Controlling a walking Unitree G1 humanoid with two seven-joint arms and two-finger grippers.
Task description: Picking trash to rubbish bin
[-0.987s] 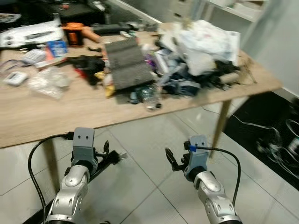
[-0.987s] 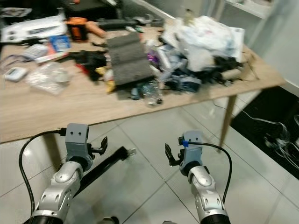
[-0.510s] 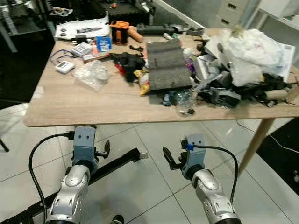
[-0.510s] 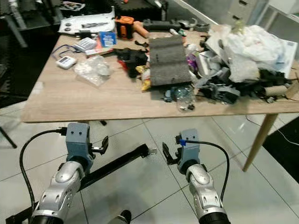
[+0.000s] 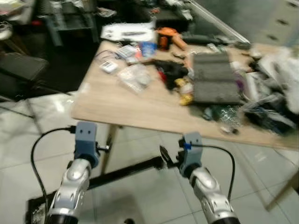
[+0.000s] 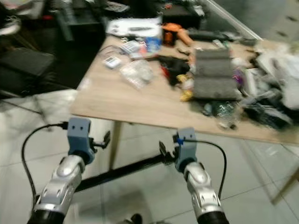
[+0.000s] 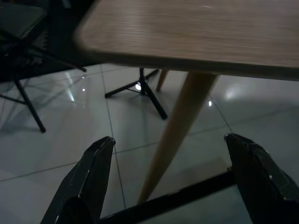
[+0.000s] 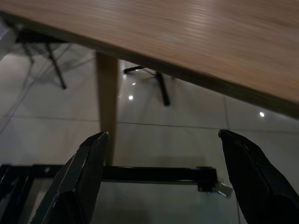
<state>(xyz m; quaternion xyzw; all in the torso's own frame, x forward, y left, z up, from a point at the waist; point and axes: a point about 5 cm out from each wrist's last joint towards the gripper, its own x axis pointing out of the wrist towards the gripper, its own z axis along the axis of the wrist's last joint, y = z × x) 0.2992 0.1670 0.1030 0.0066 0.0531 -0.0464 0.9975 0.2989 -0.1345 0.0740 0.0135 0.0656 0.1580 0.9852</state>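
A wooden table carries loose clutter. A crumpled clear plastic bag lies near its left end. A squashed clear bottle rests by the near edge, beside a grey ribbed panel. At the blurred far right, a heap of pale bags and dark scraps piles up. My left gripper and right gripper hover at about table height, in front of the table edge. Both are open with nothing between the fingers. In the wrist views, the left fingers and right fingers frame the table's underside and leg.
A wooden table leg stands just beyond my left gripper. A black metal bar lies across the glossy tiled floor under the table. A dark chair sits at the left. Small devices and an orange tool crowd the table's back.
The whole picture has swung right, so the camera has turned: the table's left corner and the chair now show, and the trash heap sits at the right edge. Both grippers stay open.
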